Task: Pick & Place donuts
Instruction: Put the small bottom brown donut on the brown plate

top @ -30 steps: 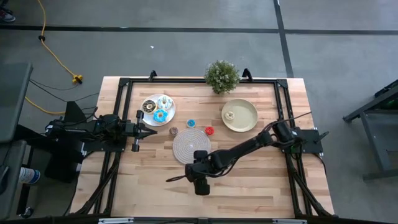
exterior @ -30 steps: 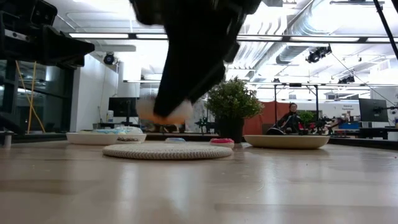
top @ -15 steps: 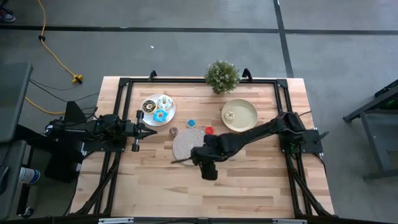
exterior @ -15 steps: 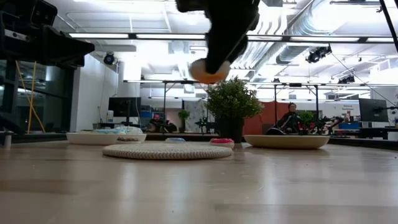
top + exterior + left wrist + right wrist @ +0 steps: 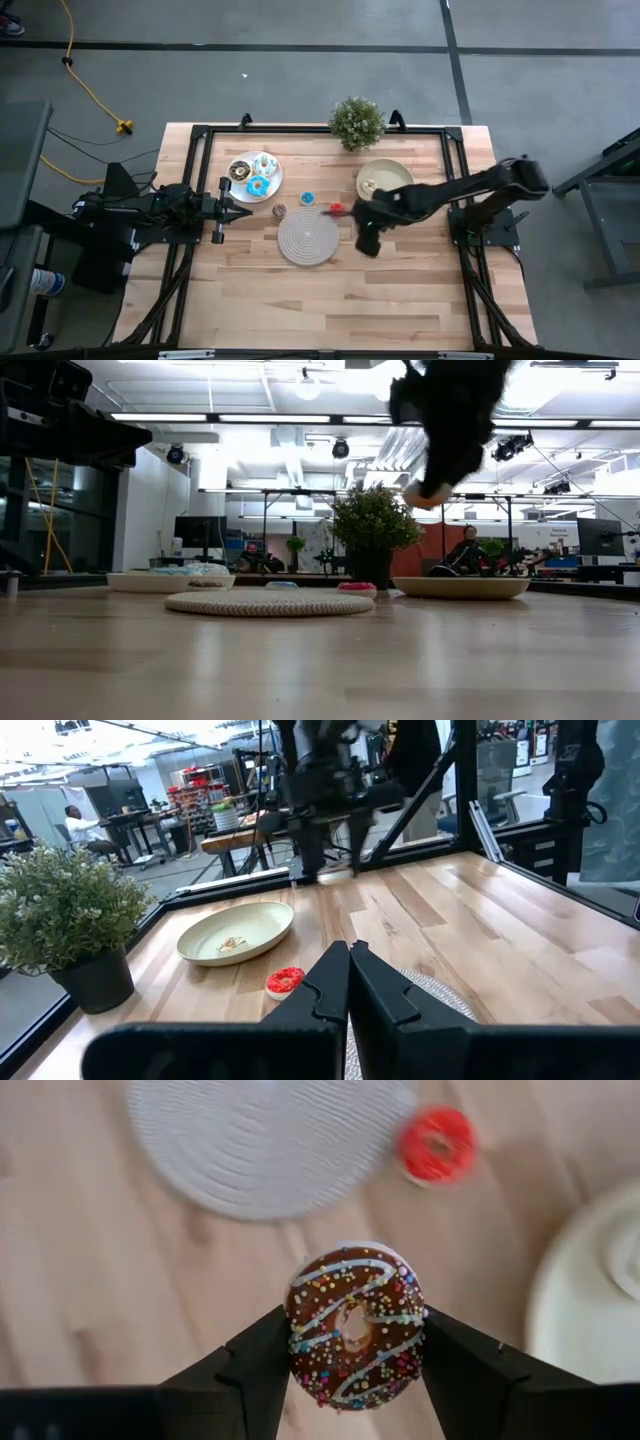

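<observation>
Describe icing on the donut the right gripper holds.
Brown donut, white drizzle, multicoloured sprinkles; right wrist view.

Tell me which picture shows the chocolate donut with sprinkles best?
The right wrist view: the brown donut fills the middle, clamped in the right gripper, its white stripes and sprinkles plain. The low view shows only a pale bit of it under the dark gripper, high above the table. In the high view the arm hides it. In the left wrist view I cannot make it out.

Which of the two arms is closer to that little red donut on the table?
Right. The right gripper, holding a brown donut, hovers just beside the red donut; the left gripper waits across the woven mat.
</observation>
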### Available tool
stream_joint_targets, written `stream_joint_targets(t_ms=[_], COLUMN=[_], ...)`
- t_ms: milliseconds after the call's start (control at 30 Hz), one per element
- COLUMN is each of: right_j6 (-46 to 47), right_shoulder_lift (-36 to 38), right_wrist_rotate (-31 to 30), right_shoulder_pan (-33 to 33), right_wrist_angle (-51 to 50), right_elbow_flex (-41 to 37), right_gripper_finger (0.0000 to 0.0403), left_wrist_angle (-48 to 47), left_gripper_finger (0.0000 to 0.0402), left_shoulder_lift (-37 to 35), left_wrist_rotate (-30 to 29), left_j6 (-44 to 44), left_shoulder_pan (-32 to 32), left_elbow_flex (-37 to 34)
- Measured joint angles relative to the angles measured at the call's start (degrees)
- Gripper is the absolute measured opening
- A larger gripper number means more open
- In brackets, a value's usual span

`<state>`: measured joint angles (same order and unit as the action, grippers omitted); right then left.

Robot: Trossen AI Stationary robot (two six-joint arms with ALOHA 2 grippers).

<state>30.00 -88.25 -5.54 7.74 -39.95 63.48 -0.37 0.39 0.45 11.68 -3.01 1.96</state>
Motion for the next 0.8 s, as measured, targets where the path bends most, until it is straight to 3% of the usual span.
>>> stream_joint_targets(t_ms=[200, 367, 800], right_j6=[1.43, -0.53, -1.91], right_shoulder_lift=[10.51, 15.39, 15.11], right_wrist_rotate=[0.48, 1.3, 0.16], right_shoulder_pan=[-4.55, -9.59, -26.35], right_wrist_angle=[0.97, -0.03, -1.13], right_elbow_flex=[-10.66, -14.87, -15.25], right_gripper_finger=[0.0195, 0.0195, 0.0193], left_wrist_angle=[-0.01, -0.01, -0.01], left_gripper_finger=[0.0, 0.0, 0.0], left_shoulder_lift=[0.0, 0.0, 0.01], left_wrist_rotate=[0.0, 0.0, -0.02], left_j6=[0.0, -0.01, 0.0], left_shoulder_pan=[0.0, 0.0, -0.02], left_elbow_flex=[0.0, 0.0, 0.0])
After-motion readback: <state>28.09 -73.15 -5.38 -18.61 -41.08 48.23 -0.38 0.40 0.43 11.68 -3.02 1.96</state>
